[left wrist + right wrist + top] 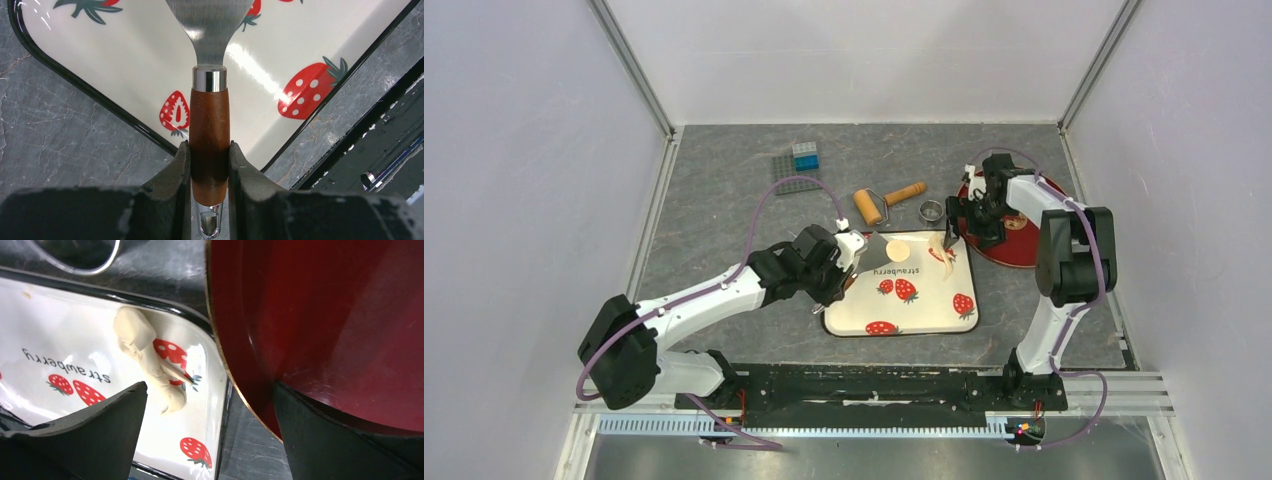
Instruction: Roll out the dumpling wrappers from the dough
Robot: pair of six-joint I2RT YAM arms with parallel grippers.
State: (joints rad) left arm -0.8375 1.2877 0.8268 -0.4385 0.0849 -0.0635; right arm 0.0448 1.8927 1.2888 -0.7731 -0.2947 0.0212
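The left gripper (210, 150) is clamping narrowly on the spatula (209, 120) by its wooden handle, with open grey table (724, 200) on its left and the dumpling wrapper (896, 249) lying at the blade's end over the tray (924, 315). The dough (135, 330) is lying just inside the tray's right rim. Above it, the right gripper (210, 390) is standing wide open and empty, close to the red plate (325, 315).

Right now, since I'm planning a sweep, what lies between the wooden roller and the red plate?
The metal ring cutter stands between the wooden roller and the red plate; the top view shows it.
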